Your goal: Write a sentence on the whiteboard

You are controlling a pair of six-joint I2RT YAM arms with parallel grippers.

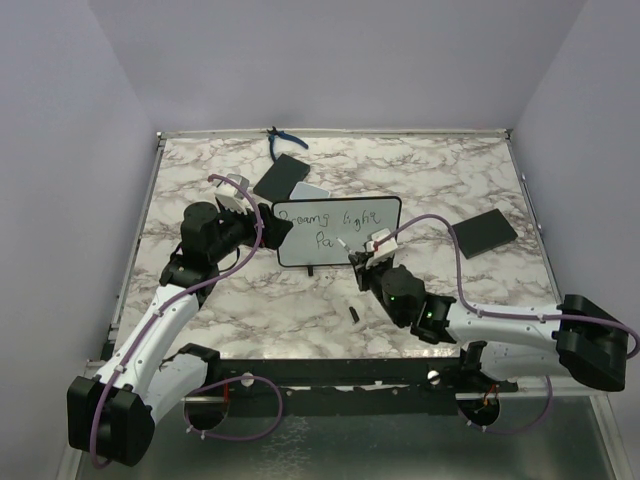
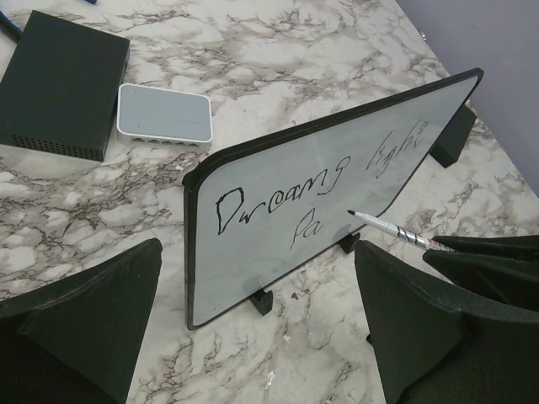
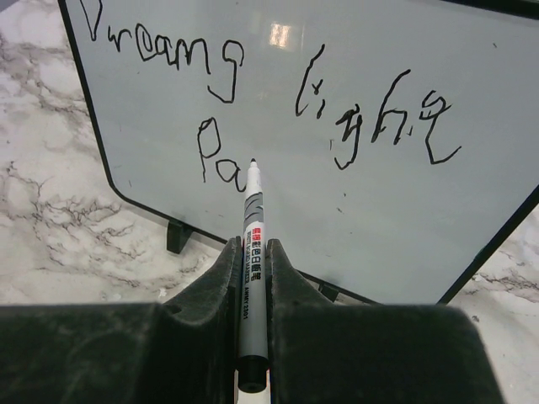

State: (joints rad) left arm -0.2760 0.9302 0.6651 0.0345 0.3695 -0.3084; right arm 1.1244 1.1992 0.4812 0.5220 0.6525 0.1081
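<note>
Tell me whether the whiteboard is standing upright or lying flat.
Standing upright: the whiteboard rests on its small black feet on the table, written face toward the arms.

Whiteboard (image 1: 300,250) upright on feet; sentence (image 3: 232,84) apparently reads "Dreams light Pa".

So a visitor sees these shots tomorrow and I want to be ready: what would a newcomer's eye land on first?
Most likely the small black-framed white board standing upright on the marble-patterned table, with dark handwritten words reading roughly "Dreams light" and "Pa" beneath. Next, the thin white marker pen clamped in the right claw, its tip at the board just after "Pa", while the left claw stands open by the board's left end.
</note>
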